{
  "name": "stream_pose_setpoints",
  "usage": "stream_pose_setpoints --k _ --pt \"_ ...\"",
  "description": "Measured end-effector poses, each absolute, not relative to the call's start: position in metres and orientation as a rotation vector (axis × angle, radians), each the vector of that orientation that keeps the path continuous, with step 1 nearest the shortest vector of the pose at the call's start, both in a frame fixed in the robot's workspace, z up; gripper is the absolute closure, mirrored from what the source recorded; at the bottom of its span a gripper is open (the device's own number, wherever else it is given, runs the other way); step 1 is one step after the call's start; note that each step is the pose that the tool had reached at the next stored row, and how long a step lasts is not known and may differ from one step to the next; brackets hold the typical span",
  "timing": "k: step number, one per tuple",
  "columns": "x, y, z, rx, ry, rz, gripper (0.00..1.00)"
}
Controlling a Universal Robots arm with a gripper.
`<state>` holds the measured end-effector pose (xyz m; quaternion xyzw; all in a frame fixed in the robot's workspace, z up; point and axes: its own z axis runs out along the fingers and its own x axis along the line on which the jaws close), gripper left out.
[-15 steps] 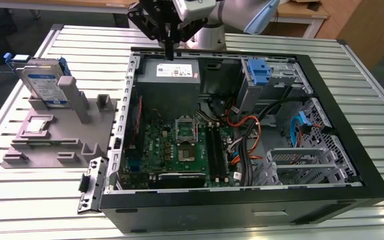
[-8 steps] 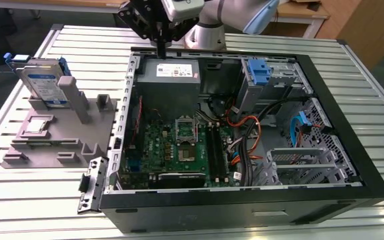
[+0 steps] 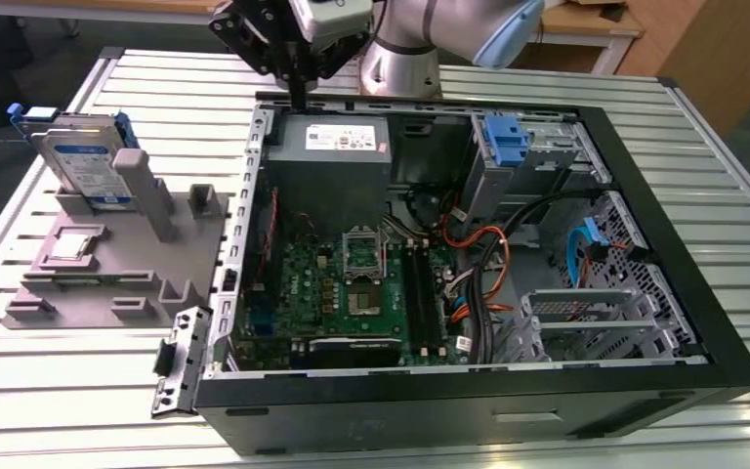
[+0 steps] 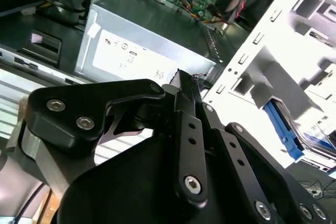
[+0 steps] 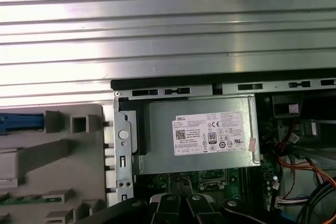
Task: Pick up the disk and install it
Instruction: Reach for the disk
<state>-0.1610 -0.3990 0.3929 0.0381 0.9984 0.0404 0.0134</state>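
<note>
Silver-grey metal under a blue-and-white label, the disk (image 3: 85,161) stands on edge in its blue clip. It is slotted into a grey holder (image 3: 114,264) on the worktop (image 3: 50,410), close to the edge at the exterior view's left and toward the far corner there. Its broad labelled face is upright; we cannot tell how much of its length sits down in the slot. We see nothing touching it.

Just beside the holder lies the open case (image 3: 479,401). At the case's far edge the hand (image 3: 300,96) hangs with its fingers pointing down over the power unit (image 3: 329,139). In the second wrist view the fingers (image 4: 185,108) are pressed together with nothing between them, so the hand is empty.

From the hand, the disk lies toward the exterior view's left and a little nearer that camera. The two are well apart, with the case wall (image 3: 255,195) and the holder's posts between them. We judge the pick-up not yet begun. An empty blue bracket (image 3: 506,137) sits in a bay at the case's far side.
</note>
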Motion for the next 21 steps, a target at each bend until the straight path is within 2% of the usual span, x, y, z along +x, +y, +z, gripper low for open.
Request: stream_pose_setpoints --k 21 --pt "-0.191 -0.399 0.393 0.119 3.106 0.146 0.89"
